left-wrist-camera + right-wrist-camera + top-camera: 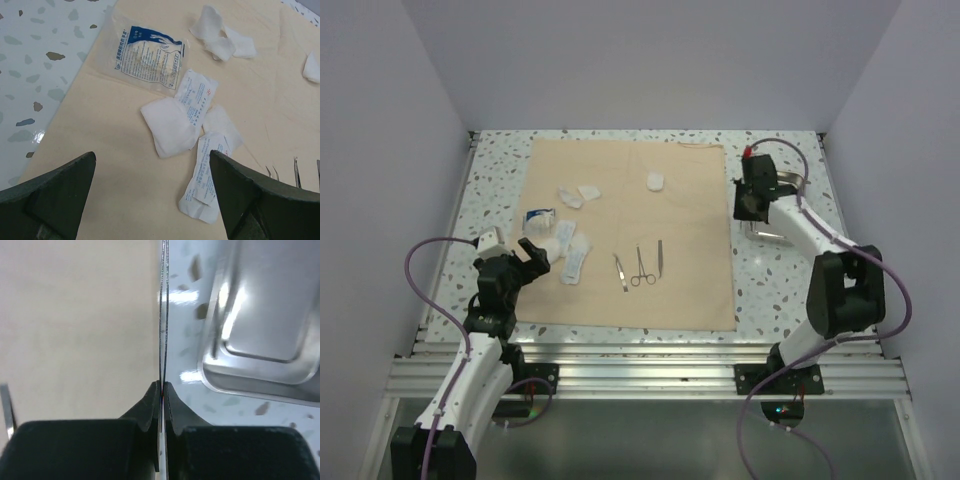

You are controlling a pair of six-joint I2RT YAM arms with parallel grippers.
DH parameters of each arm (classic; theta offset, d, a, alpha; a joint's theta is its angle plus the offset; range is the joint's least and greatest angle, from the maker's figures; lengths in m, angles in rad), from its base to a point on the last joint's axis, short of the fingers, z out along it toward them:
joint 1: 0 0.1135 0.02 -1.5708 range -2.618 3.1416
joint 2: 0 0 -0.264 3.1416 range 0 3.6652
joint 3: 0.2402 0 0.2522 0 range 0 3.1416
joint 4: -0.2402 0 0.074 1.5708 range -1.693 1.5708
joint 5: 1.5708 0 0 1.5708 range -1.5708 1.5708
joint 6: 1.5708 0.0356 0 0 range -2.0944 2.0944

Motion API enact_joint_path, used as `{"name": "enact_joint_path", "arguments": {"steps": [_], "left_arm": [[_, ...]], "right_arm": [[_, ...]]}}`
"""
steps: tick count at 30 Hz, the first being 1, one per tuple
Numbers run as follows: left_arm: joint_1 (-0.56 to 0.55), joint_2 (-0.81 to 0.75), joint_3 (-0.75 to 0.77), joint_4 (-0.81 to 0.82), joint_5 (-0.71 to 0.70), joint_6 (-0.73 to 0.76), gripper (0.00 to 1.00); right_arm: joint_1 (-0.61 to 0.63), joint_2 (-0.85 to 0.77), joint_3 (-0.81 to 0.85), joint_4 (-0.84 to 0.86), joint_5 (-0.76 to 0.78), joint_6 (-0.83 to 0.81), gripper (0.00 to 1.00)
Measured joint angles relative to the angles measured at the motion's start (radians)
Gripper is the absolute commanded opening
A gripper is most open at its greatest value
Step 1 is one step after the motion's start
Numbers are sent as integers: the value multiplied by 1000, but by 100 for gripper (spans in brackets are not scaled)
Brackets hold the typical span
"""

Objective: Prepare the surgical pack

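Top external, speckled table [498, 185], beige cloth [685, 270], left fingers [50, 195] wide, right fingers [146, 410] pinching instrument [163, 315]

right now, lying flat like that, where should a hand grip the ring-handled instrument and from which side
Probably the paired shanks just above the rings of the ring-handled instrument, coming straight down. It lies flat on the cloth, rings at its near end, so no side offers an edge; its left neighbour and right neighbour lie apart, leaving room to close across.

Beige cloth [690, 200] spread flat, gauze packets [572, 258] and instruments [641, 268] on it, steel tray [265, 305] beside
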Motion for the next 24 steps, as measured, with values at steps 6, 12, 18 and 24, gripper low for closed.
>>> {"name": "enact_joint_path", "arguments": {"steps": [6, 12, 18, 24], "left_arm": [[0, 5, 0, 0, 1, 0, 100], [0, 0, 0, 4, 6, 0, 100], [0, 0, 0, 8, 8, 0, 100], [0, 0, 0, 8, 8, 0, 100]], "right_arm": [[-218, 21, 93, -8, 94, 23, 0], [-290, 272, 256, -20, 121, 26, 0], [-290, 408, 300, -35, 121, 39, 16], [-290, 407, 324, -43, 116, 64, 43]]}}
